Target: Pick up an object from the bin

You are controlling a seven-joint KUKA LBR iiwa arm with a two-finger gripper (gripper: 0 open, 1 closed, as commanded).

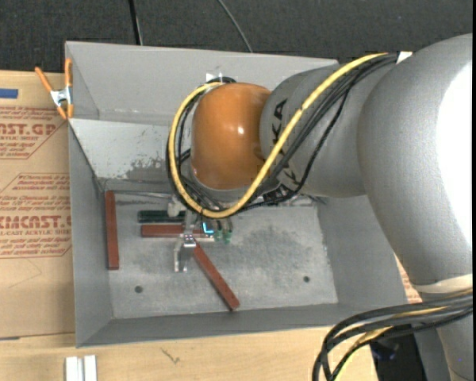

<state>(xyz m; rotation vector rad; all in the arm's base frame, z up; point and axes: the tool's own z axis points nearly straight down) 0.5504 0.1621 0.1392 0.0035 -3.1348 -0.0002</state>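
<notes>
Saw, nearest, a slanted red-brown bar [218, 282] lying on the floor of the grey bin [289, 248]. Found the gripper [186, 252] low at that bar's upper end, just beside the right end of a shorter red-brown bar [160, 230]. Could not tell whether spread or pressed together. Noted a small dark-green piece [151, 215] just behind, a long red-brown bar [111, 230] by the left wall, and the orange wrist cover [226, 137] above.

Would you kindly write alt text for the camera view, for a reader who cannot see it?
The gripper hangs low in a grey bin, beside a short brown stick and the upper end of a slanted stick. A third stick lies near the left wall.
</notes>
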